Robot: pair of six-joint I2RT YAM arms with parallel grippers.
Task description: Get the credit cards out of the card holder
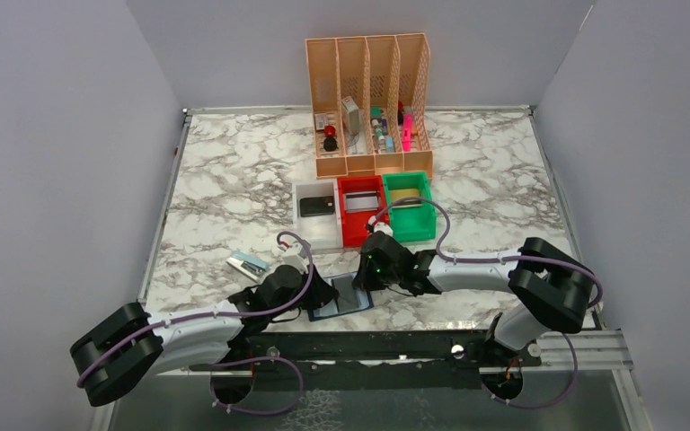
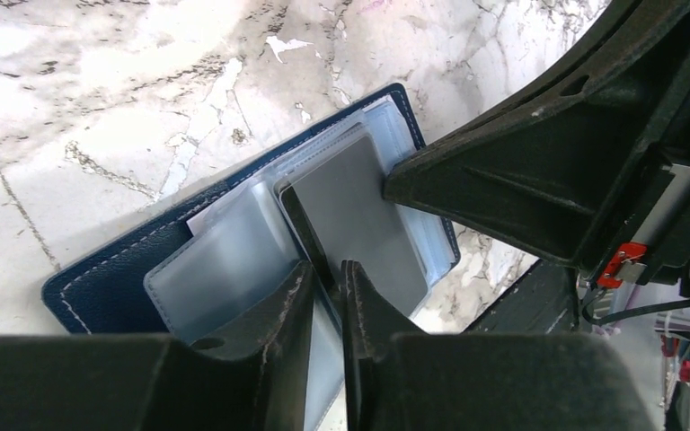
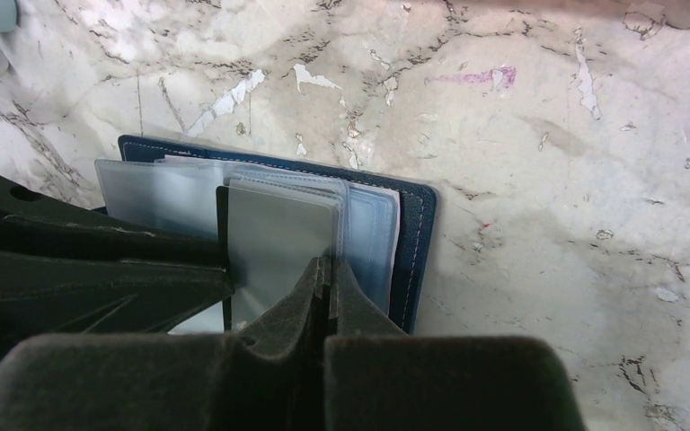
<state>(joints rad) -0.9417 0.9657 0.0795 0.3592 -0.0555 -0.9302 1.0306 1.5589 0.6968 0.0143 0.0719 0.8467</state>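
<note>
The table (image 1: 234,180) has a white marble-patterned top with grey veins, edged by a metal strip. It is closed in by plain pale grey walls (image 1: 54,135) at 9, 12 and 3 o'clock. A dark rail (image 1: 368,346) runs along the 6 o'clock edge, where both arms are mounted.

An orange file rack (image 1: 370,108) stands upright at 12 o'clock. Just in front of it a white bin (image 1: 316,239), a red bin (image 1: 361,235) and a green bin (image 1: 413,229) sit side by side, touching. They hold a black card (image 1: 318,206), a silver card (image 1: 360,201) and a gold card (image 1: 404,191). A small blue and white object (image 1: 248,263) lies at 8 o'clock.

The card holder (image 1: 346,303) lies open and flat on the marble at 6 o'clock, between the two grippers, its clear pockets fanned. The left gripper (image 2: 326,274) has its jaws slightly apart at the edge of a grey leaf (image 2: 355,215) in the holder. Whether they pinch it cannot be told. The right gripper (image 3: 326,265) has its jaws together, its tip on that leaf.
</note>
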